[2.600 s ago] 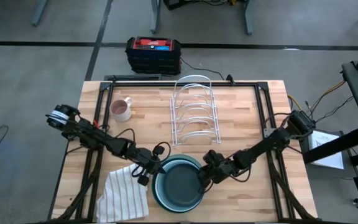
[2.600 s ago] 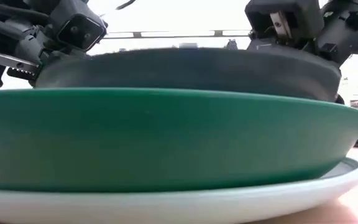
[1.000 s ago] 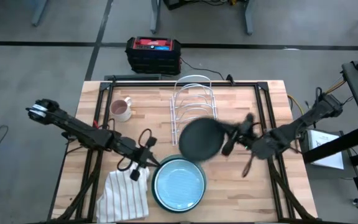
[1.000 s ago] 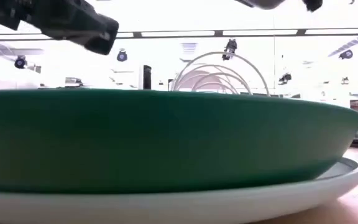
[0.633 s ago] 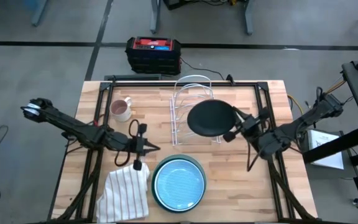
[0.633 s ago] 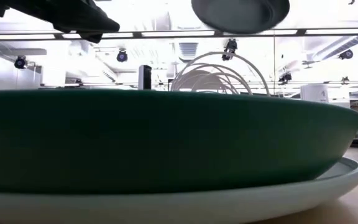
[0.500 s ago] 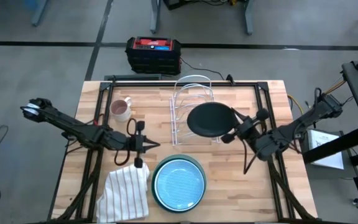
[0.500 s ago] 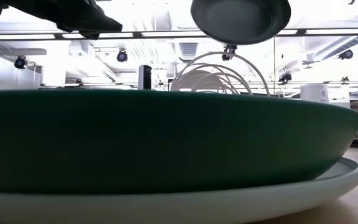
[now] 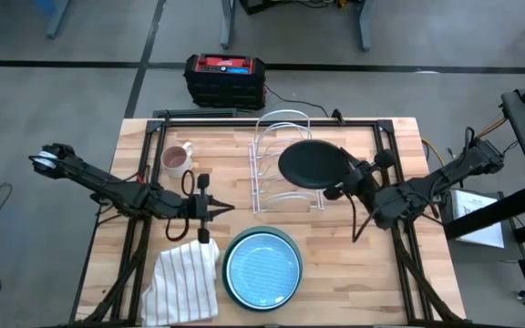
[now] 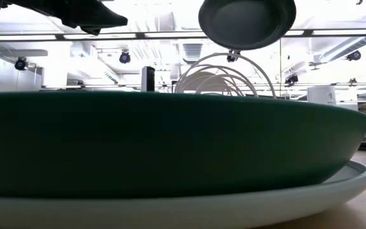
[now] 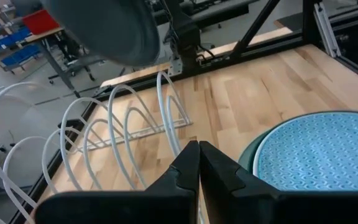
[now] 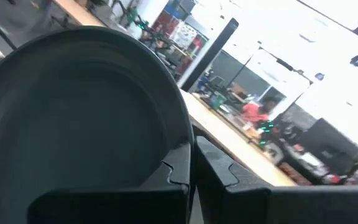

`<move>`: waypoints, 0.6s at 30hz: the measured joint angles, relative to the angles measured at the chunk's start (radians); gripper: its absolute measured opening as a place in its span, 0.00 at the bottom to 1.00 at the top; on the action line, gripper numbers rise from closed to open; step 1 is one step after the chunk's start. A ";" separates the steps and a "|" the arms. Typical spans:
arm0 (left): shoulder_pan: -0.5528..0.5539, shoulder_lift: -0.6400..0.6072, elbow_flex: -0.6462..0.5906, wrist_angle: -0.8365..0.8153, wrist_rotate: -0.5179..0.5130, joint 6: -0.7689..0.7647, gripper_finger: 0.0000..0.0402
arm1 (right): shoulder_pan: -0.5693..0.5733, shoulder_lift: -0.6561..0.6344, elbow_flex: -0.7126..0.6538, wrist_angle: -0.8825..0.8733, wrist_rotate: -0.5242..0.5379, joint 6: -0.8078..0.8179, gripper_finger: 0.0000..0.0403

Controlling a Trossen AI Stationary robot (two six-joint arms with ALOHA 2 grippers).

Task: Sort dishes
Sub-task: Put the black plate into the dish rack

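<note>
My right gripper (image 9: 343, 180) is shut on the blackish plate (image 9: 314, 164), held in the air over the white wire rack (image 9: 285, 164). In the low view that plate (image 10: 246, 22) hangs above the rack's hoops (image 10: 224, 73). The pale blue plate (image 9: 262, 269) lies on top of the stack by the near edge. Under it sit the dark green plate (image 10: 170, 140) and a pale plate (image 10: 170, 213), which rests on the table. My left gripper (image 9: 210, 210) is shut, empty and raised, left of the stack. My right gripper pinches the blackish plate's rim (image 12: 182, 134) on its right-hand edge, one finger on each face (image 12: 219, 171). The fingers come from the table's right, roughly level. The plate is lifted clear and tilted, above the rack.
A white striped cloth (image 9: 182, 282) lies left of the stack by the near edge. A mug (image 9: 178, 161) stands left of the rack. A black and red box (image 9: 225, 77) sits on the floor beyond the far edge. Bare wood shows right of the stack.
My right gripper has carried the blackish plate from the top of the stack toward the far edge, up over the rack, keeping hold of it. My left gripper has drawn back from the stack toward the far edge.
</note>
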 joint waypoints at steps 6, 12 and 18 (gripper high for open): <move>0.000 0.000 0.000 -0.002 0.000 0.000 0.00 | -0.014 0.000 -0.002 -0.007 -0.035 -0.069 0.00; 0.000 0.000 0.000 -0.006 0.000 0.000 0.00 | -0.013 0.016 -0.004 -0.031 -0.073 -0.139 0.00; 0.000 0.000 0.000 -0.006 0.000 0.000 0.00 | -0.013 0.063 -0.004 -0.030 -0.083 -0.194 0.00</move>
